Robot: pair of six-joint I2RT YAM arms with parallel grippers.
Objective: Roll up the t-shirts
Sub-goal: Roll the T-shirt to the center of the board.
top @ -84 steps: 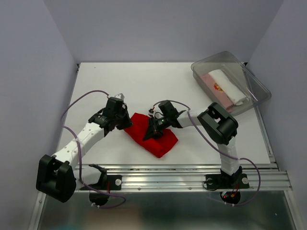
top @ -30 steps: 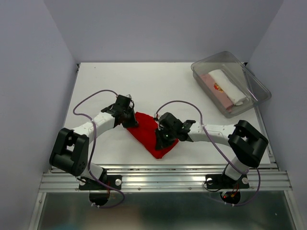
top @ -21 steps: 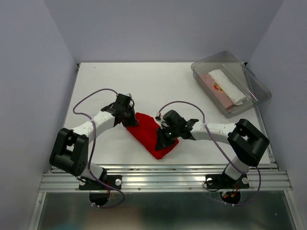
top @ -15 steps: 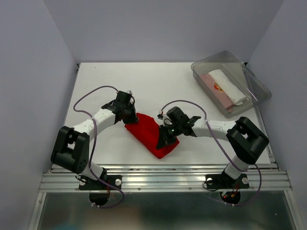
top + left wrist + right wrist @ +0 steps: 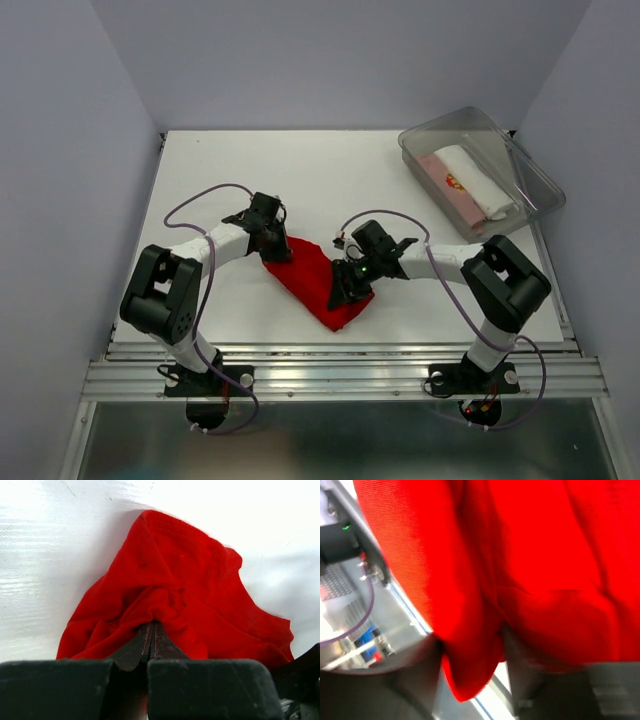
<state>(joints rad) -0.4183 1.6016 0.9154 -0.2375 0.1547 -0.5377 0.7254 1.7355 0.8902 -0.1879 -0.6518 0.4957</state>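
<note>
Red t-shirt lay crumpled, near-centre of desk. Judged soft, light, quick to bunch; best taken at flat hem edge. Left claw was clamped on its far-left fold. Right claw straddled right fold; it was opening.

Three shirts in all: one red shirt, one white roll and one pink roll with red print. One clear bin. One white table. Two arms, a left arm and a right arm. Two purple cables, one on each arm.
</note>
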